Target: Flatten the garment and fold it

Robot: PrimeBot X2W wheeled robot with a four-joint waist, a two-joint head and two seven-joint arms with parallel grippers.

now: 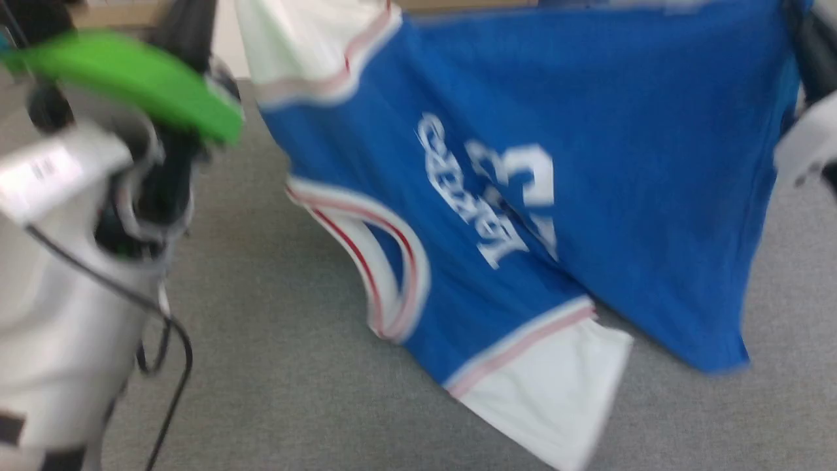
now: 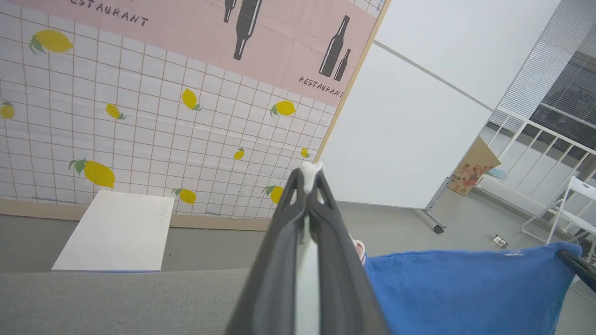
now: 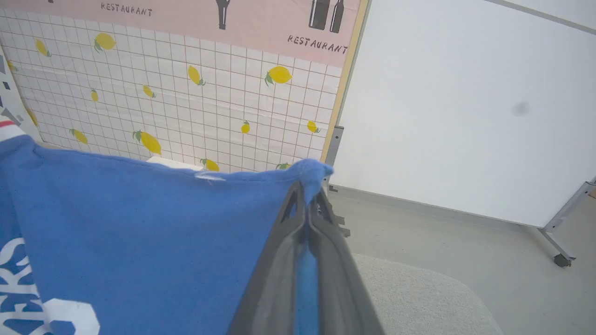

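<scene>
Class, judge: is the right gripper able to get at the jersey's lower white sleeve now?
Probably not: the right gripper is shut on the jersey's blue corner, and the sleeve hangs well below it.

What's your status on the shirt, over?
Left claw shut on shirt, white sleeve. Right claw shut on blue corner. Shirt stretched between them over grey surface, picture blurred. White board beyond, apart from shirt.

Head camera above, wrist cameras low and facing outward.

Looking steeply down, close and motion-blurred, on the garment point(image 1: 621, 163) over the gray counter point(image 1: 274, 340); from each wrist, looking level across the counter edge toward the lemon-tiled wall point(image 2: 139, 139) and white panel point(image 2: 409, 139), both shared, with the garment's blue top edge close up.
</scene>
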